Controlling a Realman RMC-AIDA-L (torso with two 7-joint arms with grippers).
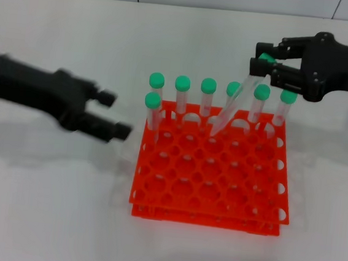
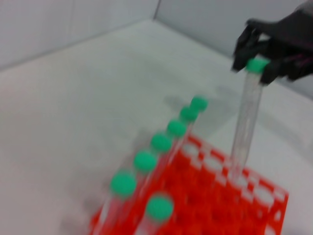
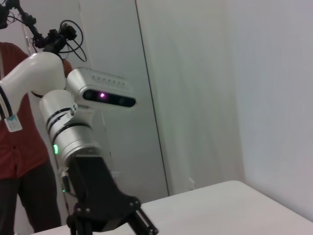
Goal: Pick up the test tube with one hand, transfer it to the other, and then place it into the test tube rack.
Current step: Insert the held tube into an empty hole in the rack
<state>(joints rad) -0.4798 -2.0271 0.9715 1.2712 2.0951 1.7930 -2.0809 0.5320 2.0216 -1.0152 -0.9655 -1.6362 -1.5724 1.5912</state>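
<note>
The white counter [image 1: 43, 204] is carrying the orange-red test tube rack [image 1: 213, 171], seven green-capped tubes [image 1: 182, 94] standing along its far and left edges. The left pincer [image 1: 115, 114] is hovering left of the rack, fingers spread, holding nothing. The right pincer [image 1: 262, 64] is clamping the test tube [image 1: 231, 108] at its cap; the tube is slanting, cap up and right, base hanging above the rack. A pale wall is rising beyond.
</note>
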